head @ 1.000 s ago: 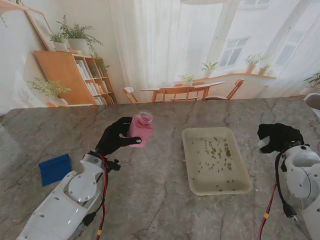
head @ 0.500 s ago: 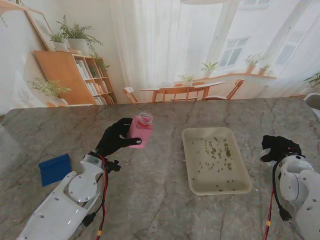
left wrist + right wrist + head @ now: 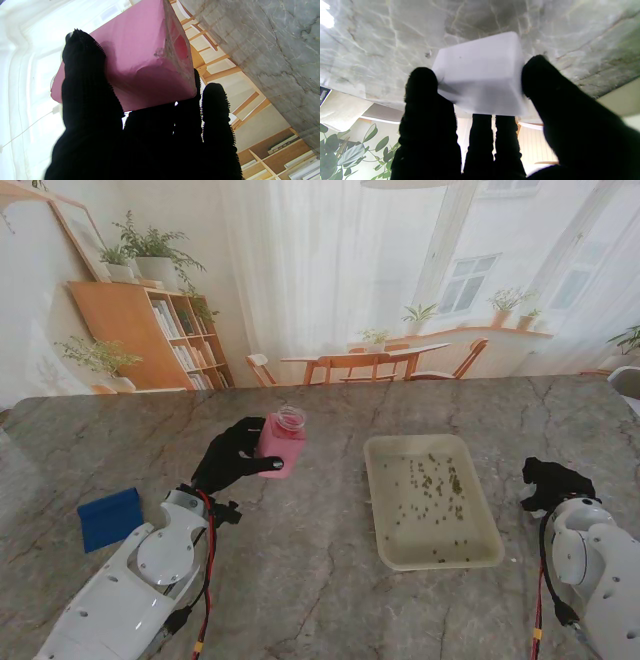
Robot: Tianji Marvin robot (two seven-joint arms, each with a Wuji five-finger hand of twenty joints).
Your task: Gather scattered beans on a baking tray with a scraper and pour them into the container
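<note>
My left hand [image 3: 230, 455] is shut on a pink container [image 3: 281, 442] with a clear open neck and holds it upright above the table, left of the tray. In the left wrist view my left hand's black fingers [image 3: 87, 100] wrap the container [image 3: 140, 57]. A cream baking tray [image 3: 432, 440] lies at centre right with green beans [image 3: 435, 480] scattered over it. My right hand [image 3: 553, 482] hovers just right of the tray, fingers around a white scraper. The right wrist view shows the scraper between my right hand's fingers. A blue cloth [image 3: 110, 518] lies flat at the left.
The grey marble table [image 3: 300, 560] runs under everything. Its far edge lies beyond the tray, in front of a backdrop picture of a room. My white forearms rise from both near corners.
My right hand has drawn back toward me and dropped lower beside the tray. The left hand and the pink container have stayed where they were.
</note>
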